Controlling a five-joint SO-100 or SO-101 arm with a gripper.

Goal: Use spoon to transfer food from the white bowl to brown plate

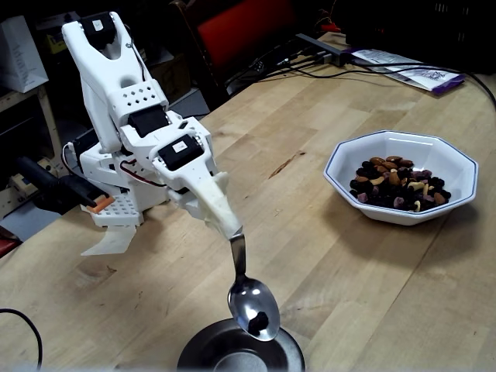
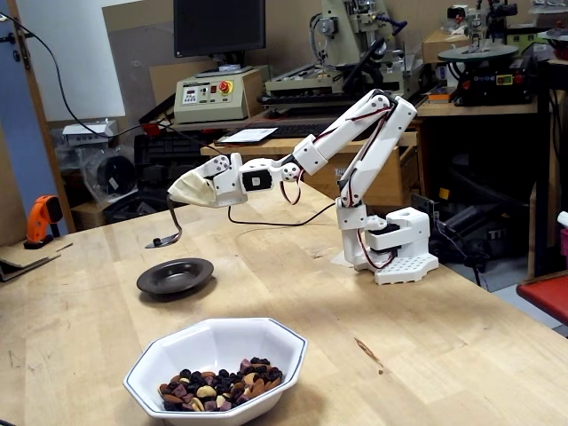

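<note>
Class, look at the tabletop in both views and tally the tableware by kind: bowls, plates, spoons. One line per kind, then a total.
Bowls: 1, the white bowl holding the food.
Plates: 1, the brown plate.
Spoons: 1, the spoon, held above the plate with a dark piece in it.
Total: 3

Brown plate (image 1: 232, 350): near rim cut off by the bottom edge in a fixed view. Gripper (image 2: 191, 193): fingers wrapped in pale covering, jaw state unreadable. Spoon (image 1: 251, 307) contents: dark, unidentifiable.
</note>
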